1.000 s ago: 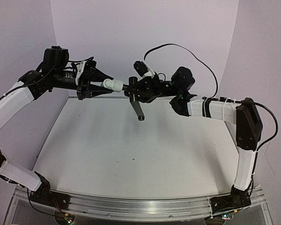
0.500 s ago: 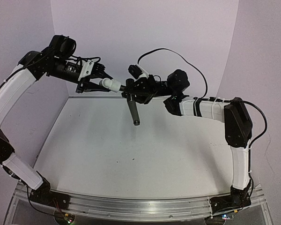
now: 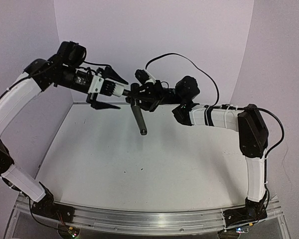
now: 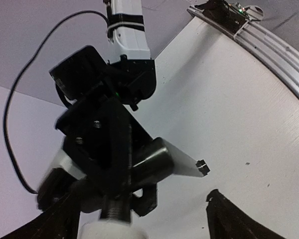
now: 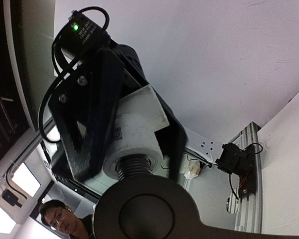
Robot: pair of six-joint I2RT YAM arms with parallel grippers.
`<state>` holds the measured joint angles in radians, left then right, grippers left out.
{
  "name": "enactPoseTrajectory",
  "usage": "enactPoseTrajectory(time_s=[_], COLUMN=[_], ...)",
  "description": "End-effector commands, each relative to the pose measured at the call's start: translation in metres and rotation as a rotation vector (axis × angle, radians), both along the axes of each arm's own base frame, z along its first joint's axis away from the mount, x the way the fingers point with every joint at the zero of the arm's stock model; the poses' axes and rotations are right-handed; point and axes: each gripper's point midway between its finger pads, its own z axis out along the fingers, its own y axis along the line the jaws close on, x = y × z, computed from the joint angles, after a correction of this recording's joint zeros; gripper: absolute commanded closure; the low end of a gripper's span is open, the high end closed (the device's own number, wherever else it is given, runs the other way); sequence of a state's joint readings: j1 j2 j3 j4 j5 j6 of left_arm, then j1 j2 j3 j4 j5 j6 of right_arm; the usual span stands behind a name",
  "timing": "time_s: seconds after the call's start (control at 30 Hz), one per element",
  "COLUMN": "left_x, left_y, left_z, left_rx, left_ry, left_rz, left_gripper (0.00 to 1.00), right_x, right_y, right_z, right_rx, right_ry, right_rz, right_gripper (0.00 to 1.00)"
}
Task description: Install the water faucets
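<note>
Left jaws stand spread, one on each side of the fitting (image 3: 119, 90). Right jaws pinch the spout (image 3: 138, 119), which seems joined to it, above the table (image 3: 139, 169). Best now to draw the left arm straight back without brushing the fitting.

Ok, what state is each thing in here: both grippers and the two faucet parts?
Thin black bent metal spout: held aloft, stem hanging down.
Small white round plastic fitting: joined to the spout by a threaded neck.
Left gripper: jaws open, either side of the fitting.
Right gripper: jaws shut on the spout.
</note>
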<state>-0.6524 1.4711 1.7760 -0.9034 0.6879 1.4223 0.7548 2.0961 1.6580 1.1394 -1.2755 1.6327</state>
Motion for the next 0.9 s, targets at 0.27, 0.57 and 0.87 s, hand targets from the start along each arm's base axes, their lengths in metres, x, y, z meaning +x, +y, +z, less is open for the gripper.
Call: enactPoseTrajectory(time_s=[0.27, 0.57, 0.87], left_x=[0.016, -0.001, 0.037], left_y=[0.022, 0.020, 0.018], left_z=[0.045, 0.033, 0.002], left_rx=[-0.482, -0.532, -0.704], left_ry=[0.116, 0.649, 1.623], left_rz=[0.236, 0.220, 0.555], left_gripper=[0.00, 0.00, 0.19], right_x=[0.008, 0.036, 0.041], right_y=[-0.048, -0.059, -0.088], right_z=[0.025, -0.027, -0.028], right_rx=[0.104, -0.062, -0.190], right_ry=[-0.065, -0.373, -1.061], right_rz=[-0.234, -0.426, -0.607], right_gripper=[1.00, 1.00, 1.00])
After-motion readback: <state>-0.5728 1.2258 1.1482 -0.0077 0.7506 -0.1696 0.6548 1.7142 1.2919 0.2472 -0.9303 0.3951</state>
